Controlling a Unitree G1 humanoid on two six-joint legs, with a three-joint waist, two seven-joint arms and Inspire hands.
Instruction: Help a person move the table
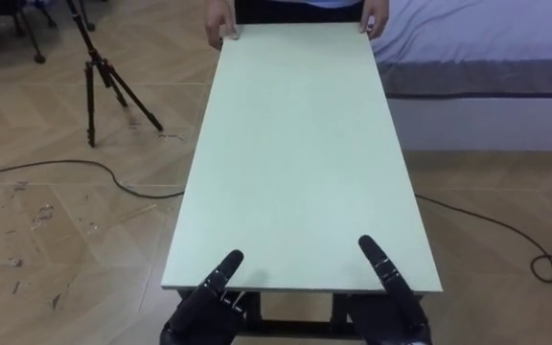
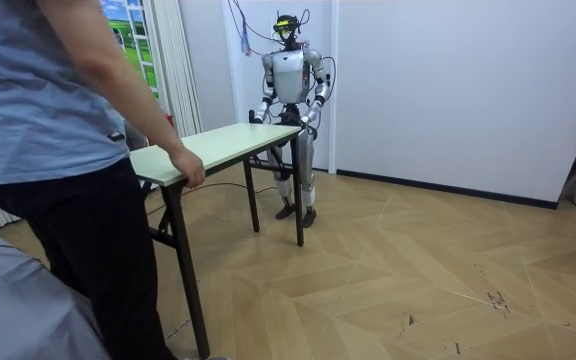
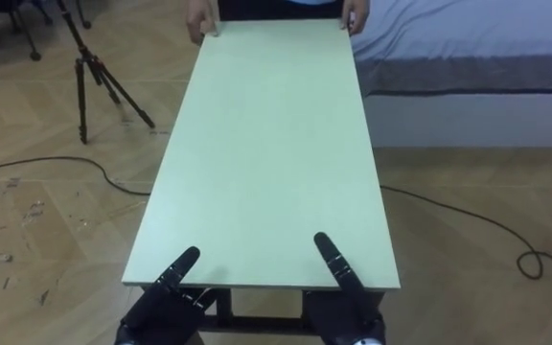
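A long table with a pale green top point(image 1: 300, 153) and dark legs stretches away from me. My left hand point(image 1: 199, 309) grips its near edge at the left, thumb lying on top and fingers beneath. At the near right corner my right hand point(image 1: 389, 278) holds the same way. A person at the far end holds both far corners, one hand point(image 1: 220, 34) on the left and one hand point(image 1: 376, 24) on the right. In the room view the table point(image 2: 218, 145) spans between me, by the white wall, and the person point(image 2: 58, 120) in the foreground.
A black tripod point(image 1: 103, 77) stands on the wooden floor left of the table. A dark cable point(image 1: 65, 168) trails across the floor there, and another cable point(image 1: 506, 235) loops at the right. A bed point(image 1: 487, 57) lies at the far right, behind the person.
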